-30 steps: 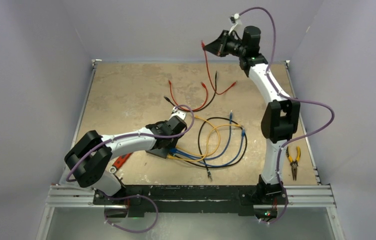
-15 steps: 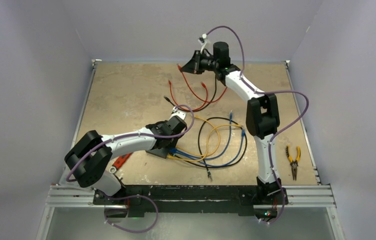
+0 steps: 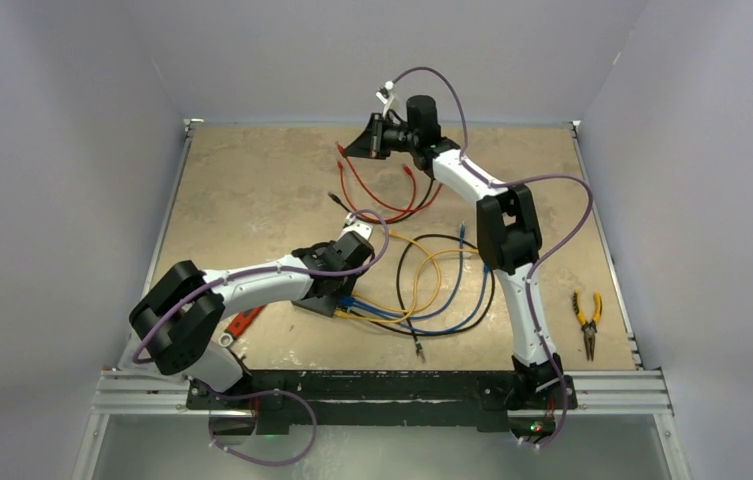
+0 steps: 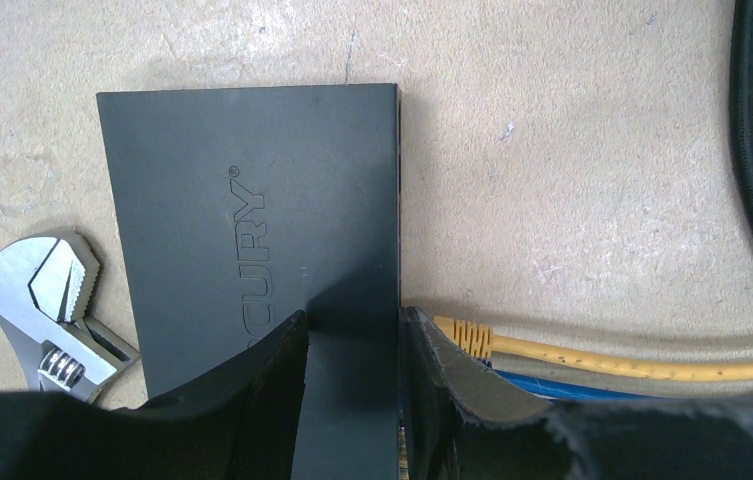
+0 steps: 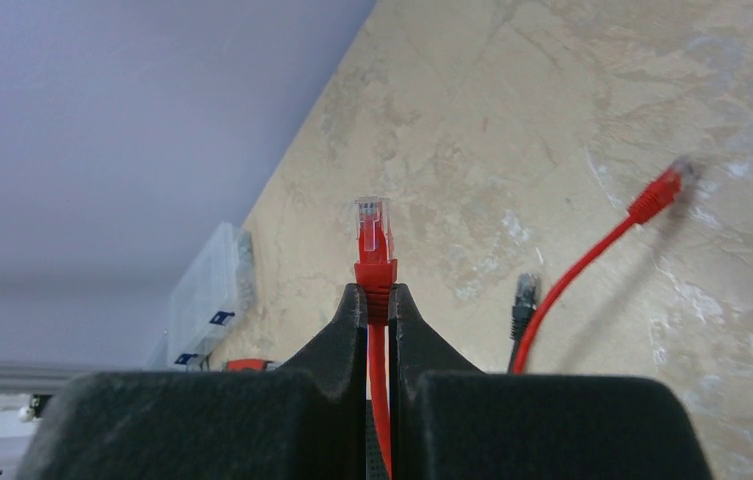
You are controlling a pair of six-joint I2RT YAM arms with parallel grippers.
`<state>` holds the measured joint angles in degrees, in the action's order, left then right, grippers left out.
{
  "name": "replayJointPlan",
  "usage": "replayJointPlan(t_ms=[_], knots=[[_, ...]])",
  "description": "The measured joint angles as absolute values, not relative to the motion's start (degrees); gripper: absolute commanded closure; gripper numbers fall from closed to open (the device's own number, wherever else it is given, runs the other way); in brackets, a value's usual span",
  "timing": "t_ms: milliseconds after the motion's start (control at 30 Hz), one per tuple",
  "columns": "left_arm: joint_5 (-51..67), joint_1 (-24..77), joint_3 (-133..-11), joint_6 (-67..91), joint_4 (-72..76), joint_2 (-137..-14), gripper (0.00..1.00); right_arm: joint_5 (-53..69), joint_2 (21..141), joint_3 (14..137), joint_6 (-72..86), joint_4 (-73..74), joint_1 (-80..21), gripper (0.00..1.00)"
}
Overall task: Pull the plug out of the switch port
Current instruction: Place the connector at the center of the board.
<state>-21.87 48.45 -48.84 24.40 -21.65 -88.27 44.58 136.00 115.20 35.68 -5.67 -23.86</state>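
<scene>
The table point(image 3: 242, 180) is a tan board that fills the middle of the top view.

The left arm point(image 3: 252, 285) lies low. It reaches from the lower left of the frame towards the centre, with its wrist tipped down over the switch point(image 4: 252, 240). The right arm point(image 3: 497, 225) rises from the lower right, folds at the elbow and stretches to the upper centre. Its wrist is level and raised above the far part of the board.

The switch lies flat on the table just left of centre in the top view. Yellow point(image 4: 632, 362) and blue point(image 4: 572, 385) cables lead off its right edge.

The left gripper point(image 4: 354, 330) has its jaws apart. One finger point(image 4: 252, 400) is over the switch's top face. The other point(image 4: 442, 385) is just off the right edge, beside the yellow connector.

The right gripper point(image 5: 378, 300) is clenched on the red cable point(image 3: 352, 185) directly below the plug point(image 5: 373, 235). The plug is clear of the switch, and its transparent tip points upward from the fingertips. The rest of the cable hangs down to the board.

An adjustable wrench point(image 4: 47, 310) lies just beside the switch's left edge. Pliers point(image 3: 587, 322) lie at the right margin of the table.
</scene>
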Motion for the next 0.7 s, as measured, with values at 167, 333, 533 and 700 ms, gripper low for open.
replayJointPlan(t_ms=[167,333,533,700], knots=[[-21.87,48.45,-48.84,24.4,-21.65,-88.27,0.64,44.75,136.07,116.16,36.42,-6.98,-24.88,1.0],[-21.85,48.45,-48.56,24.4,-21.3,-88.05,0.64,43.79,136.07,116.42,34.44,-4.49,-25.23,0.87],[-21.61,48.38,-47.99,24.43,-20.62,-87.5,0.64,39.27,136.07,117.34,30.3,0.49,-25.06,0.74],[-21.17,48.38,-47.66,24.43,-20.27,-87.15,0.62,35.75,135.98,117.27,27.66,3.31,-24.82,0.57]])
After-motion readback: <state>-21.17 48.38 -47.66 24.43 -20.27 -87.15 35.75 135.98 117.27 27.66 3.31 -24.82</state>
